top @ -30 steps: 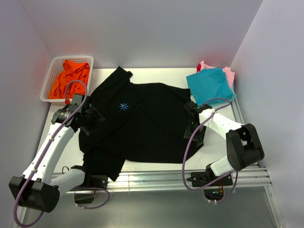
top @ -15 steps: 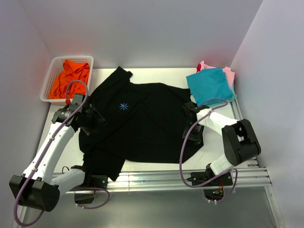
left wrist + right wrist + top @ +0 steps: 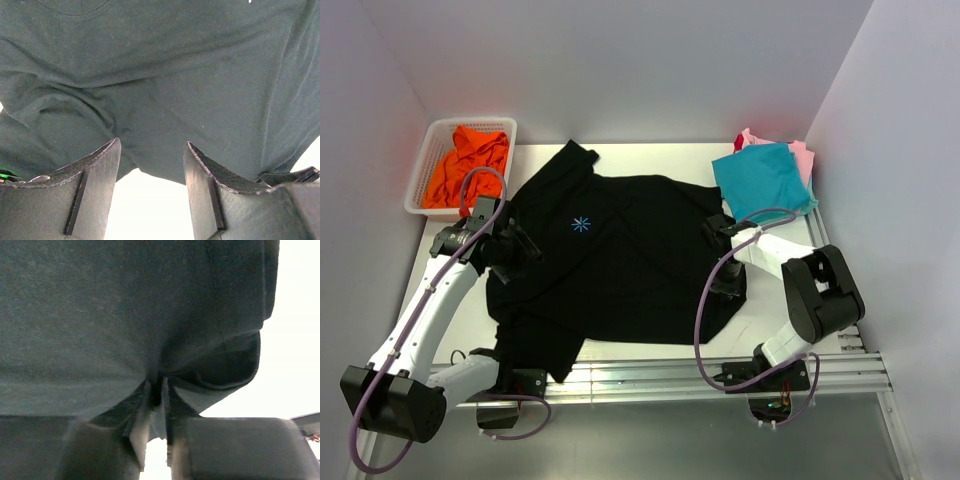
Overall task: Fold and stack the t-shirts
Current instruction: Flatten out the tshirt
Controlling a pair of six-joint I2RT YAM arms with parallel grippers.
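A large black t-shirt with a small light-blue starburst logo lies spread over the white table. My left gripper sits at its left edge, open; in the left wrist view the cloth hangs just past the fingertips with bare table between them. My right gripper is at the shirt's right edge, shut on a pinched fold of black cloth. A teal tee lies folded on pink and red ones at the back right. An orange tee fills the basket.
A white mesh basket stands at the back left corner. Grey walls close in on the back and both sides. A metal rail runs along the near table edge by the arm bases.
My right gripper has closed onto the black shirt's right edge and shifted slightly left. The left arm and its open jaws have stayed put.
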